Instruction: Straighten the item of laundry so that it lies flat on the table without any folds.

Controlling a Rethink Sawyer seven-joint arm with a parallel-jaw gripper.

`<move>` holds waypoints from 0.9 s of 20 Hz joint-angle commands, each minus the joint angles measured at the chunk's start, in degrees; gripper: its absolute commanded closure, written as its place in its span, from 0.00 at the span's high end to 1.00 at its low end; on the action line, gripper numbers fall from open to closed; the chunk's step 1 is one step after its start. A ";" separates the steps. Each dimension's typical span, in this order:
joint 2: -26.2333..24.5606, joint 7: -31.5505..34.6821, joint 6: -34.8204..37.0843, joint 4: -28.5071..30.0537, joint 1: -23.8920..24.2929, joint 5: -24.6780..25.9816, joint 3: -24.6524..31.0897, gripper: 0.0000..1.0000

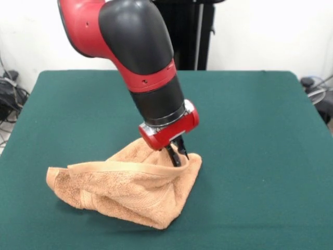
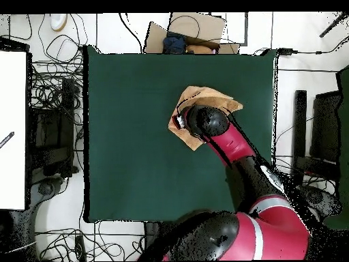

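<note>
The towel (image 1: 127, 190) sits bunched, lower centre of the front view, on the green surface (image 1: 250, 120); the gripper (image 1: 178, 152) pinches its raised right corner, likely to draw folds out.

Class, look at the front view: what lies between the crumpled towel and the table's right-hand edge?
Nothing. In the front view the stretch from the towel to the right edge of the table is bare green cloth. The gripper stands at the towel's raised corner, not in that stretch.

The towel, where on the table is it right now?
In the front view the towel lies bunched toward the near edge of the green table, slightly left of centre, with the gripper at its raised right corner.
</note>
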State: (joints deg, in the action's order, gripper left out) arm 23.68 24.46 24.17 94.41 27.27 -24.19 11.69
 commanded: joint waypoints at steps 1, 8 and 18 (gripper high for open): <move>-2.22 17.48 18.41 -8.46 -4.72 4.34 -7.82 0.00; -1.77 17.87 21.22 -9.76 -4.94 4.84 -8.71 0.00; -0.83 17.10 23.90 -9.84 -4.76 5.53 -9.72 0.00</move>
State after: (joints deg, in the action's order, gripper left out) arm 23.35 24.46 43.44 84.60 23.82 -21.36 3.67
